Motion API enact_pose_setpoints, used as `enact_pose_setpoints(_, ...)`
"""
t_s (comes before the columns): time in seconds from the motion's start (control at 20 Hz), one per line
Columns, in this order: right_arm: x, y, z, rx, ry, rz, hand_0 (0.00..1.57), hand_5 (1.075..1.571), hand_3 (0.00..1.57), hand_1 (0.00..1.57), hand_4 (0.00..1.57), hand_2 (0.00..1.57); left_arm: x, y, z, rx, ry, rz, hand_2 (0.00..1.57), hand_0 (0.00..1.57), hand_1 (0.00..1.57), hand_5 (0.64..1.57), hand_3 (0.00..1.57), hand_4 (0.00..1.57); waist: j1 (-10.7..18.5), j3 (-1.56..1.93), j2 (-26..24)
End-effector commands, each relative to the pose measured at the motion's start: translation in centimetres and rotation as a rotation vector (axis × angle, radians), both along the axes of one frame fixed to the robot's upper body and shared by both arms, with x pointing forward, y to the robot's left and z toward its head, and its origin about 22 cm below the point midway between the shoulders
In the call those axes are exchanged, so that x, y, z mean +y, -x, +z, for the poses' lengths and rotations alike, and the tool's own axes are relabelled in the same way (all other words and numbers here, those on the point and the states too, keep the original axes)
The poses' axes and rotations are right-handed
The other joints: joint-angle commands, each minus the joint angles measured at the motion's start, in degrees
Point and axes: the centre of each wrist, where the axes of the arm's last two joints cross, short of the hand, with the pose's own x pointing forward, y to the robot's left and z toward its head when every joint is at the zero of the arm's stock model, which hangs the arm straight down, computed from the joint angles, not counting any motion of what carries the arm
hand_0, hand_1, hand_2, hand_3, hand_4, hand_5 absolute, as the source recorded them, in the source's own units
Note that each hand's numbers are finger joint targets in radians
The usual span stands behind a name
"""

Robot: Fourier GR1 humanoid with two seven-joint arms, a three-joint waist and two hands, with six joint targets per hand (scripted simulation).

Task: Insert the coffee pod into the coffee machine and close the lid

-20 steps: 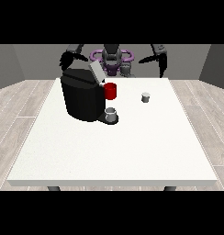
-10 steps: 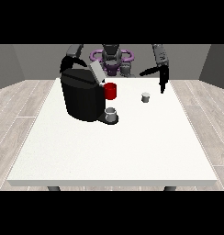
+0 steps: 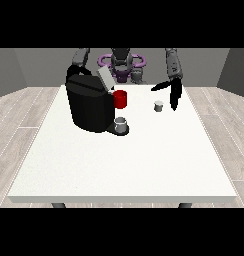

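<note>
Two things mattered: at the view's left the coffee machine [image 3: 90,106] stood with its lid [image 3: 105,79] raised, and right of it the coffee pod [image 3: 158,105] sat untouched on the table [image 3: 124,160]. My hand at the view's right [image 3: 174,95] hung just beside the pod, fingers straight, holding nothing. I judged the reach under way; grasping came next.
</note>
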Motion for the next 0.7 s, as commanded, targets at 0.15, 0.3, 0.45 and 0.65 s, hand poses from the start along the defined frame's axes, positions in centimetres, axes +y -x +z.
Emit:
enact_pose_setpoints(0.15,0.2,0.2,-2.3,0.059,0.010,-0.042,0.00,1.571,0.00,0.00,0.36,0.00,0.1,-0.7,-1.2,0.058,-0.093,-0.022,0.53,0.22,0.22,1.571,0.22,0.00,0.50,0.01,-1.13)
enact_pose_setpoints(0.3,0.3,0.4,-1.2,0.034,0.020,-0.008,0.00,1.571,0.00,0.00,0.39,0.00,1.6,-0.7,-1.9,0.096,-0.100,0.022,0.78,0.70,0.70,1.571,0.43,0.00,-1.44,0.00,-0.34)
enact_pose_setpoints(0.45,1.7,-0.4,0.4,0.008,0.010,0.038,0.00,1.571,0.00,0.00,0.43,0.00,2.2,-1.8,-0.8,0.059,-0.172,0.046,0.74,0.62,0.62,1.571,0.48,0.00,-2.66,-0.01,1.31)
enact_pose_setpoints(0.65,1.8,0.8,-1.0,0.023,-0.003,0.036,0.00,1.571,0.00,0.00,0.48,0.00,2.5,-1.4,-1.6,0.113,-0.267,0.026,0.72,0.60,0.60,1.571,0.47,0.00,-3.77,-0.01,0.29)
